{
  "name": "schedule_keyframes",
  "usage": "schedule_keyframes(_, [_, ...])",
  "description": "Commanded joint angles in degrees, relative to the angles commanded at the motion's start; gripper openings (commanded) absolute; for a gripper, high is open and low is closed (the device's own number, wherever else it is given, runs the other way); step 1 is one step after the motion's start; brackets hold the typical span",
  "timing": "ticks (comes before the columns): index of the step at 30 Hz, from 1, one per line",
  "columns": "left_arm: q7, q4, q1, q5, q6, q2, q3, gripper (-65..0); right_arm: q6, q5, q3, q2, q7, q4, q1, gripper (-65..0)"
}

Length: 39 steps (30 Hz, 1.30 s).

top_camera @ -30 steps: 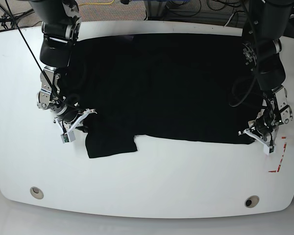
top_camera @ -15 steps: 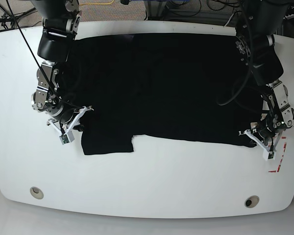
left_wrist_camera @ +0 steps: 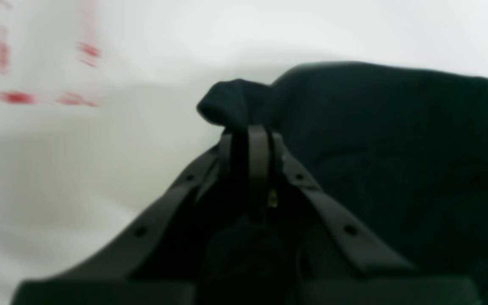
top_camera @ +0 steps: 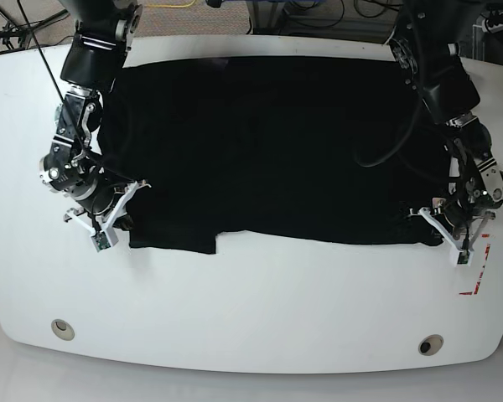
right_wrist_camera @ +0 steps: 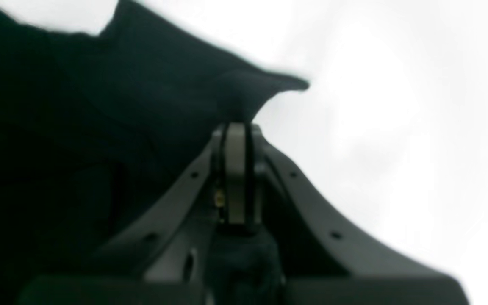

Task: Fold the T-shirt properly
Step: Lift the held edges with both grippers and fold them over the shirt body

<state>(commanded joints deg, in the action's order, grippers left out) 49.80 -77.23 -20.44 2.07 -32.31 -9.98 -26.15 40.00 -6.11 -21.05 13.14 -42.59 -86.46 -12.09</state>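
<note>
Now left end effector (left_wrist_camera: 250, 135) pinching T-shirt (top_camera: 268, 142) edge, right end effector (right_wrist_camera: 236, 131) likewise

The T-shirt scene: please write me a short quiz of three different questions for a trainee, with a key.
1. True or false: the left tool is shut on a bunched corner of the T-shirt.
2. In the base view, where do the red marks lie? A) under the shirt B) on the bare table beside the left tool C) beside the right tool
3. Fill in: the right tool grips the shirt near its ____ sleeve end, as the base view shows it.

Key: 1 true; 2 B; 3 left
</note>
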Motion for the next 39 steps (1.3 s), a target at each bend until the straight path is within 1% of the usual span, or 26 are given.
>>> schedule_keyframes(3, [1.5,-2.1,1.0,0.0,-0.8,-0.3,-0.2,-65.0,0.00,0.0,-0.3,0.0,-0.9,-2.0,1.4,-65.0])
schedule_keyframes(6, [1.6,-4.7,2.5,0.0,-0.8,-0.3,-0.3,-65.0,0.00,-0.1,-0.3,-0.1,-1.8,-4.8,3.0,-65.0])
schedule_keyframes(11, [1.6,-8.3,4.8,0.0,-1.5,-0.3,-0.3,-65.0,0.00,-0.1,-0.4,-0.4,-3.4,-8.9,5.7,-65.0])
schedule_keyframes(13, [1.6,-9.5,5.5,0.0,-1.8,-0.3,-0.3,-65.0,0.00,-0.1,-0.4,-1.2,-3.4,-9.8,6.5,-65.0])
schedule_keyframes(18, [1.7,-13.3,7.4,-0.1,-2.2,-0.3,-0.3,-65.0,0.00,-0.1,-0.4,-2.2,-3.7,-12.6,8.4,-65.0])
schedule_keyframes(23, [1.8,-17.6,9.8,-0.1,-2.2,-0.1,-0.3,-65.0,-0.13,-0.1,-0.4,-2.3,-4.0,-16.6,11.3,-65.0])
schedule_keyframes(27, [4.3,-20.4,11.4,0.0,-2.4,-0.2,-0.3,-65.0,-0.13,-0.1,-0.4,-2.3,-7.1,-20.4,12.7,-65.0])
schedule_keyframes(29, [5.4,-21.6,12.1,0.0,-2.5,-0.2,-0.4,-65.0,-0.13,-0.1,-0.4,-2.3,-7.7,-22.3,13.8,-65.0])
schedule_keyframes(30, [5.6,-22.1,12.6,0.0,-2.7,-0.2,-0.4,-65.0,-0.13,-0.1,-0.4,-2.3,-7.8,-23.2,14.4,-65.0])
schedule_keyframes(32, [5.9,-23.1,13.6,0.0,-4.0,-0.2,-0.7,-65.0,-0.13,-0.1,-0.4,-2.4,-7.9,-25.1,15.7,-65.0])
schedule_keyframes(35, [5.9,-24.4,15.5,0.0,-7.1,-0.2,-2.5,-65.0,-0.13,-0.1,-0.4,-2.4,-8.0,-26.4,17.6,-65.0])
schedule_keyframes(36, [5.9,-24.4,15.8,-0.1,-7.6,-0.2,-2.9,-65.0,-0.13,-0.1,-0.6,-2.4,-8.0,-26.4,17.9,-65.0])
schedule_keyframes(39, [5.9,-24.4,16.6,-0.1,-7.7,-0.3,-3.9,-65.0,-0.13,-0.1,-2.3,-2.7,-8.0,-26.5,19.1,-65.0])
